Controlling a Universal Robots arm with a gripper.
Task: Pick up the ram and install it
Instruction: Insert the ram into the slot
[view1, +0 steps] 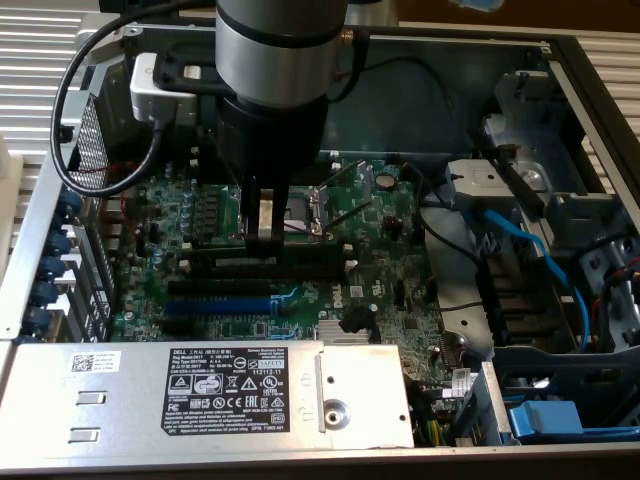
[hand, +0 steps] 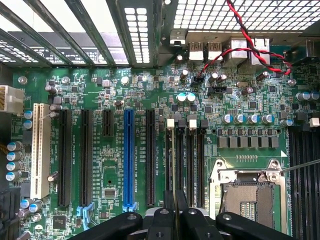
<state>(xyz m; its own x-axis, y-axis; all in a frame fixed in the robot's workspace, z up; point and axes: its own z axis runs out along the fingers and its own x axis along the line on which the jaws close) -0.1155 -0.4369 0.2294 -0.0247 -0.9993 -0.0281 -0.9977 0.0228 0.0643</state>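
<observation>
While the arm hangs down into the open computer case (view1: 25, 250), everything of the job sits inside that one metal box. Far from the gripper (view1: 265, 228), toward the exterior view's left, the case wall carries a perforated grille (view1: 92, 140) and a row of blue tabs (view1: 45, 270). Closer to the gripper on that side, and nearer the camera than the fingers, the blue expansion slot (view1: 215, 305) lies on the green motherboard (view1: 390, 270). In front of that, a silver power supply (view1: 120, 400) with a black printed label sits along the case's near edge.

The gripper stands upright over the black memory slots (view1: 280, 268), just beside the square processor socket (view1: 300, 205). Its fingers are pinched together on the ram (hand: 173, 160). In the wrist view the ram runs edge-on away from the fingertips, in line with one of those slots. Whether it is fully seated I cannot tell.

Well away from the gripper, toward the exterior view's right, a bay of the case holds a grey connector block (view1: 480, 180) and loose blue cables (view1: 520, 245).
</observation>
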